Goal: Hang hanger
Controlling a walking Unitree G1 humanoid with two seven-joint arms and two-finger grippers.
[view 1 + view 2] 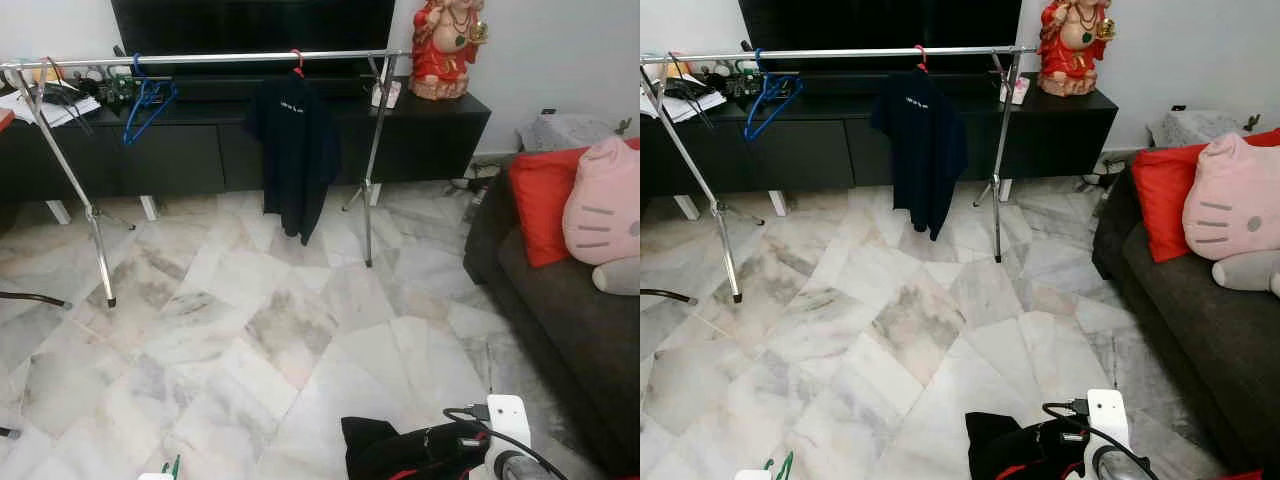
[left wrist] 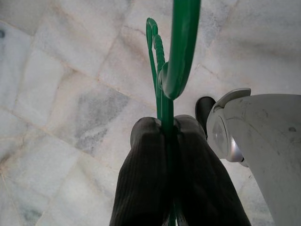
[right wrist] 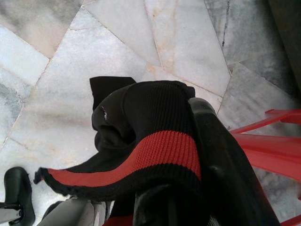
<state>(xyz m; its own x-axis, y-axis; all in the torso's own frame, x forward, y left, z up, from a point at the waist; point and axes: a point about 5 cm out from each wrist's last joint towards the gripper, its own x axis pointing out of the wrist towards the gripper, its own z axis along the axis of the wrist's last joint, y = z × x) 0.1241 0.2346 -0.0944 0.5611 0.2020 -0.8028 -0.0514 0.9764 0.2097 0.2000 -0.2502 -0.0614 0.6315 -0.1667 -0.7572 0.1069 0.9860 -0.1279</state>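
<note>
Hanger (image 2: 162, 89), green plastic, sits pinched between the two black fingers (image 2: 141, 174) of the left hand (image 2: 165, 123), which are closed tight on its stem so that the hook curves out past the fingertips over the marble floor (image 1: 250, 340). From the head camera only a green tip of it peeks up at the bottom edge, low on the robot's left side. The right hand (image 3: 188, 141) is clamped on a black garment with a red stripe (image 3: 155, 150), the knit fabric draped over its fingers and bunched low in front of the robot's right side, with a red plastic piece (image 3: 268, 141) just beside it. Farther out across the floor stands a silver clothes rack (image 1: 200, 60), its rail running in front of a long black TV cabinet (image 1: 200, 150). A dark T-shirt (image 1: 297, 150) hangs from the rail on a red hanger (image 1: 297, 62), and a blue hanger (image 1: 145, 100) hangs well apart from it toward the rack's left end. A red figurine (image 1: 445, 45) stands on the cabinet's right end. On the right is a dark sofa (image 1: 570, 320) with a red cushion (image 1: 540, 200) and a pink cat-face pillow (image 1: 603, 200).
</note>
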